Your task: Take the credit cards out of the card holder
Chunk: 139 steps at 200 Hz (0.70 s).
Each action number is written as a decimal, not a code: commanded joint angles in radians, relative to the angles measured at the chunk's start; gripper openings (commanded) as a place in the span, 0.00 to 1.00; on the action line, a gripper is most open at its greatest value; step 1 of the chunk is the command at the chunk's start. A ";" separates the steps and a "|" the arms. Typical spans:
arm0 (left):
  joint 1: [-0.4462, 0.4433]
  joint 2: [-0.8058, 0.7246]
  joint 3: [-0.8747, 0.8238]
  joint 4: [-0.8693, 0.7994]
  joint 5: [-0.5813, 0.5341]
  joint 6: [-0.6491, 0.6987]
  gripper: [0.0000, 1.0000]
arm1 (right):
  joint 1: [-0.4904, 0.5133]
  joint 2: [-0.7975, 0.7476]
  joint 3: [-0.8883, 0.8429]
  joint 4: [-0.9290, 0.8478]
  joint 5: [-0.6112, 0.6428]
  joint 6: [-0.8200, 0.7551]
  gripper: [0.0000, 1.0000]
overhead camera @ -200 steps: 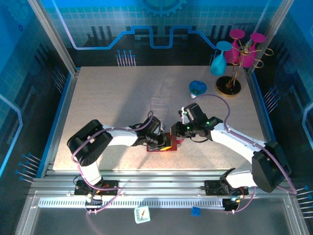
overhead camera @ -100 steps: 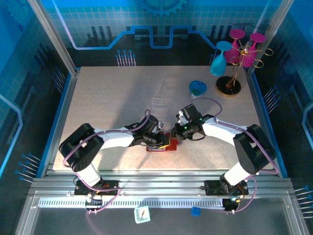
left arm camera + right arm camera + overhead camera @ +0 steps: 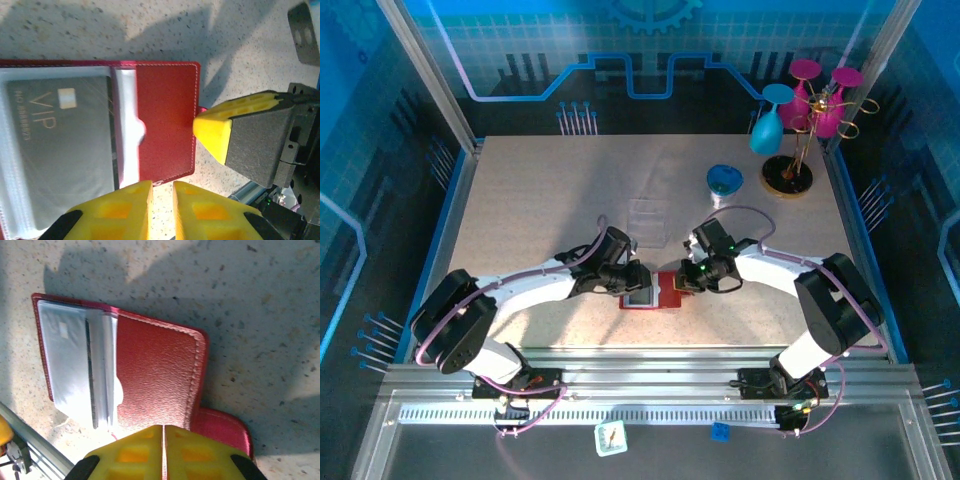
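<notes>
**A:** The small red folding card holder [image 3: 667, 293] lies open on the speckled beige tabletop [image 3: 520, 200], in the same spot as a second ago.

**B:** And a grey plastic credit card [image 3: 60, 145] stamped VIP sits in a clear pocket on the holder's left half. A second ago the arm hid that half!

**A:** Right, the left gripper [image 3: 162, 187] has lifted and shifted a little left, still over the holder. Its yellow fingers are all but closed, with a thin slit between them and nothing in it.

**B:** The right gripper [image 3: 164, 440] has snapped fully closed, fingers pressed flat together at the holder's right edge, just beside the thin red tab [image 3: 222, 430]. It grips nothing I can see.

**A:** That arm's elbow has folded in closer to the holder, too.

**B:** Beyond the holder, the clear plastic box [image 3: 648, 215] hasn't moved.
</notes>
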 commanded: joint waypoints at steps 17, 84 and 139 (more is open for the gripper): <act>0.017 0.006 -0.028 -0.062 -0.032 0.043 0.18 | -0.012 0.007 -0.036 0.017 0.007 -0.022 0.09; 0.037 0.038 -0.072 -0.028 -0.048 0.024 0.16 | -0.011 0.061 -0.122 0.104 0.003 0.021 0.08; 0.046 0.060 -0.072 -0.088 -0.093 0.008 0.14 | -0.010 -0.036 -0.094 0.059 0.007 0.030 0.10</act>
